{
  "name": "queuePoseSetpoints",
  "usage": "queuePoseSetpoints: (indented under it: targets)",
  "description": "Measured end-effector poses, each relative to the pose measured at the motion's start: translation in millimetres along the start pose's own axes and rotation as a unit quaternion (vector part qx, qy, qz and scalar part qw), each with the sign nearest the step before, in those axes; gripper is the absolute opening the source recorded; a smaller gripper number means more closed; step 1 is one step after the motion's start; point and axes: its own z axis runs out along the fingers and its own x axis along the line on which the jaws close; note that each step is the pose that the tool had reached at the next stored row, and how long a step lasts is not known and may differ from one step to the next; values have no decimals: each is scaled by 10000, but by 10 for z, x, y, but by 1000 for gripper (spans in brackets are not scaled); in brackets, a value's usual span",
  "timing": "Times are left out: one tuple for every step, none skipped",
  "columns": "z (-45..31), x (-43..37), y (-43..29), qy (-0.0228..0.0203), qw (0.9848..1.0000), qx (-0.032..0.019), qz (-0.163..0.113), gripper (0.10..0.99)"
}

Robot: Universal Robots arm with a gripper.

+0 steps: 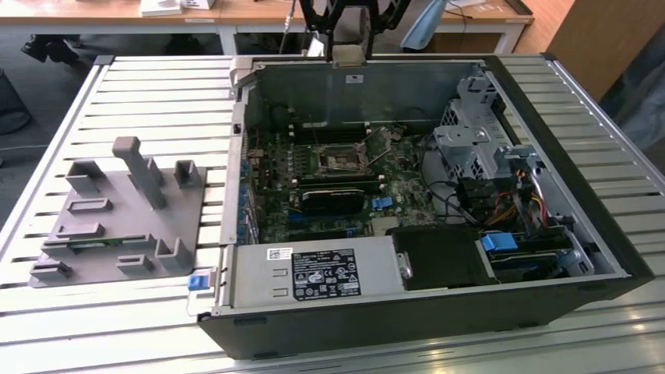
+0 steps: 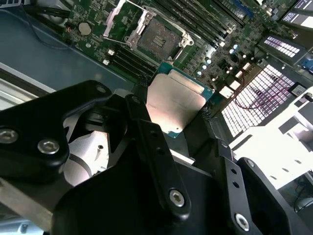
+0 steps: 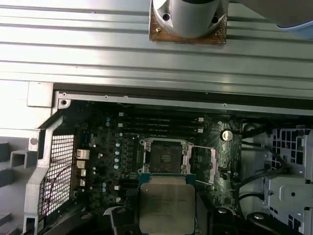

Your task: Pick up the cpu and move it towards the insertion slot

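Partly claw-hidden cpu (image 2: 177, 104) above insertion slot (image 2: 155, 38).

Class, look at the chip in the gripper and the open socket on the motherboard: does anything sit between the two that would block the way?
Nothing visible does. The gripper holds the cpu above the board, and in both wrist views the insertion slot lies just beyond it, frame open, with only low board parts between.

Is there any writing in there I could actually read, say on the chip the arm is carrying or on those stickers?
None can be read.
The cpu, held between the jaws of the gripper: its metal top shows faint marks, too blurred.
Black sticker on the power supply: print too small.
White sticker beside it: too small.
White tag on the case wall: too small.
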Motion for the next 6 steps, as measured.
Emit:
queuePoseSetpoints:
  targets:
    - [1, -11, -1, -1, 10000, -1, 0, 545]
    - [1, -15, -1, -1, 10000, -1, 0, 545]
    - [1, -15, -1, -1, 10000, -1, 0, 545]
    - [0, -15, 0, -1, 10000, -1, 0, 545]
    - [0, -15, 0, -1, 10000, -1, 0, 545]
    - [0, -15, 0, 0, 10000, -1, 0, 545]
